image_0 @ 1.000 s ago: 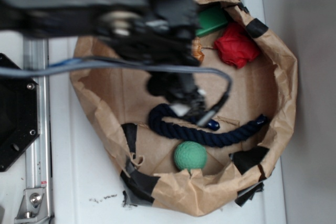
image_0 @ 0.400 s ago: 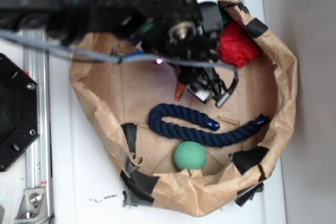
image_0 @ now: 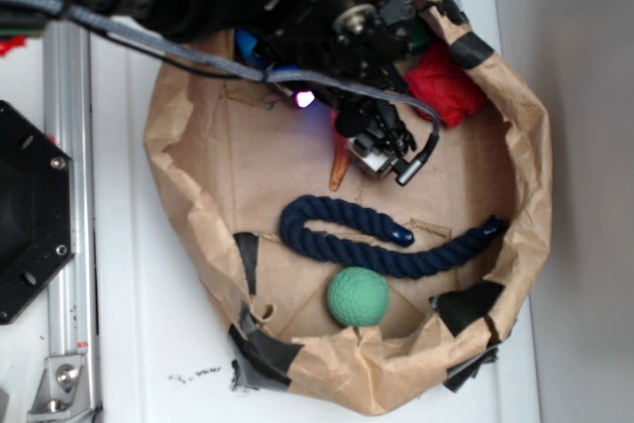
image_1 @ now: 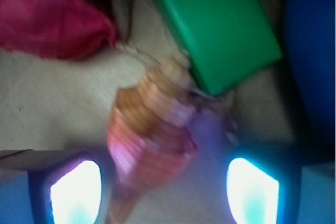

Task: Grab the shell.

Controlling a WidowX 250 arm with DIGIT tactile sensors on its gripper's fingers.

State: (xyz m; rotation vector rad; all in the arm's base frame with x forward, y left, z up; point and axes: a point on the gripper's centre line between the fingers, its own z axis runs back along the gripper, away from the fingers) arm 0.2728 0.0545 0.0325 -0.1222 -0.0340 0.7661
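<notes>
The shell (image_1: pixel 152 135) is an orange-tan ribbed spiral lying on the brown paper floor. In the wrist view it is blurred and sits between my two glowing fingertips (image_1: pixel 76 192), closer to the left one, touching neither. My gripper (image_1: pixel 164 192) is open and straddles it. In the exterior view the black arm covers most of the shell (image_0: pixel 337 170), and only its thin orange point sticks out below my gripper (image_0: pixel 355 131).
A red cloth lump (image_0: pixel 451 86) and a green block (image_1: pixel 215 24) lie just beyond the shell, with a blue object (image_1: pixel 310 51) at its right. A navy rope (image_0: pixel 376 245) and a green ball (image_0: pixel 358 296) lie nearer the front. Crumpled paper bag walls (image_0: pixel 535 175) ring everything.
The arm has swung from above the rope toward the back of the bag and lowered over the shell. The shell's thin point now shows under the gripper.
</notes>
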